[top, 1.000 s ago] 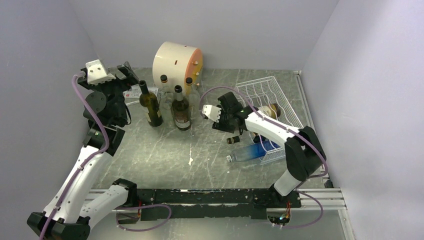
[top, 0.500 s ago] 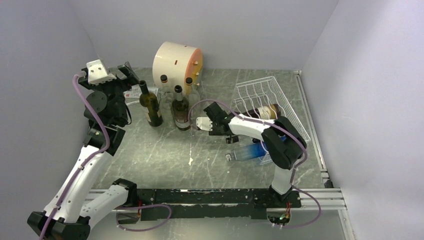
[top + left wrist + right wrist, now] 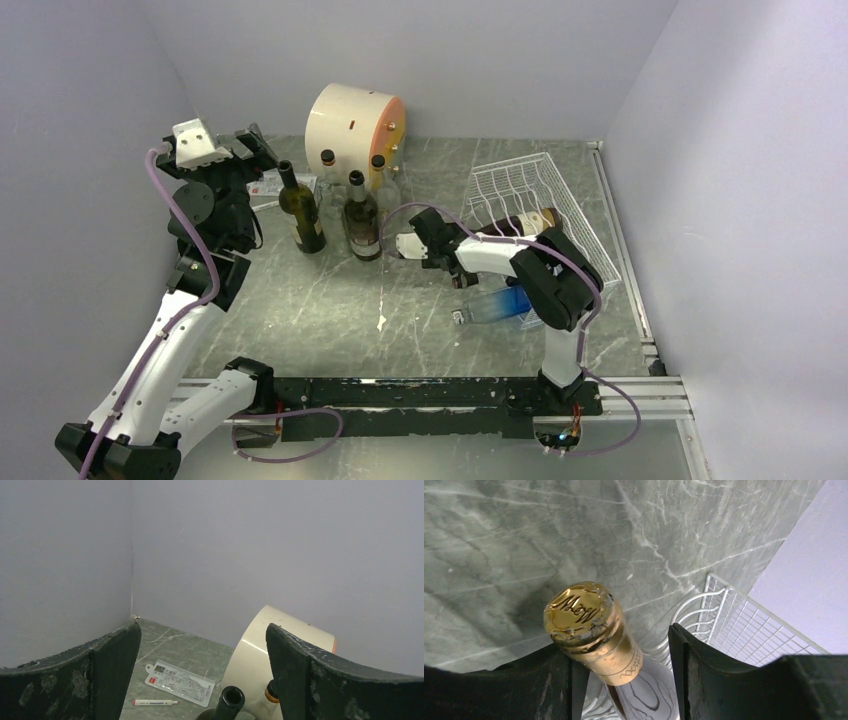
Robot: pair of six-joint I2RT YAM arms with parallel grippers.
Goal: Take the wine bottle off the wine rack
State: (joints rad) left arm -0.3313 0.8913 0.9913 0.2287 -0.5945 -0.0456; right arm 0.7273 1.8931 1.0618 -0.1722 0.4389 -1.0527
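Presently the right gripper [image 3: 621,652] straddled the gold-foiled neck of the wine bottle [image 3: 589,625], one finger against it, the other just clear. Bottle lay on the wine rack [image 3: 520,185]. Meanwhile the left gripper [image 3: 202,630] gaped wide, holding nothing.

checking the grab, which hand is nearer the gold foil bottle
Right: the right hand straddles the gold foil bottle at its neck; the left hand hangs far off by the cream drum.
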